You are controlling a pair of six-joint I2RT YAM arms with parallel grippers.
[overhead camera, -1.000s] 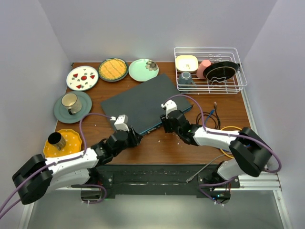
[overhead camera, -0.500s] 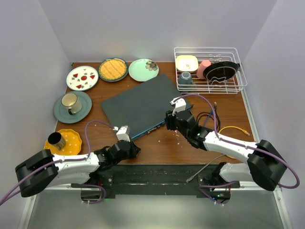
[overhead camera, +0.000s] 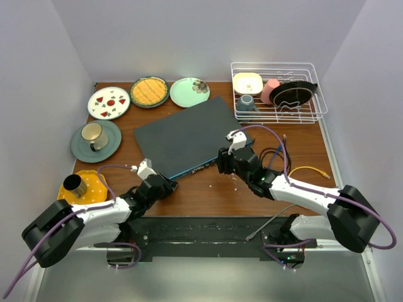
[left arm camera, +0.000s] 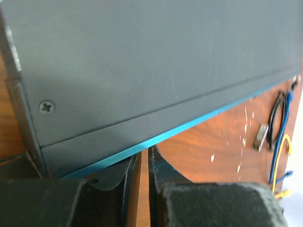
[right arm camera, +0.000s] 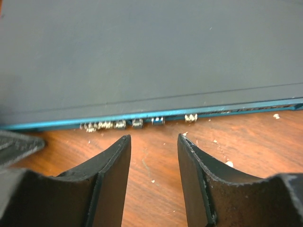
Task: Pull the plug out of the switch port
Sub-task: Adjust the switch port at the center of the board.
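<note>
Switch (overhead camera: 189, 135) lies flat, skewed diagonally, blue socket edge (overhead camera: 211, 160) facing near-right.

The left gripper (overhead camera: 167, 184) has been drawn back toward the near left, along the blue front edge of the large flat dark-grey switch box (overhead camera: 189, 135). The right gripper (overhead camera: 221, 163) has been shifted slightly rightward.

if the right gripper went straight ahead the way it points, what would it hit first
Most likely the thin blue front edge of the large flat dark-grey switch box, by its small sockets. The open right gripper faces it across bare brown wooden table.
</note>
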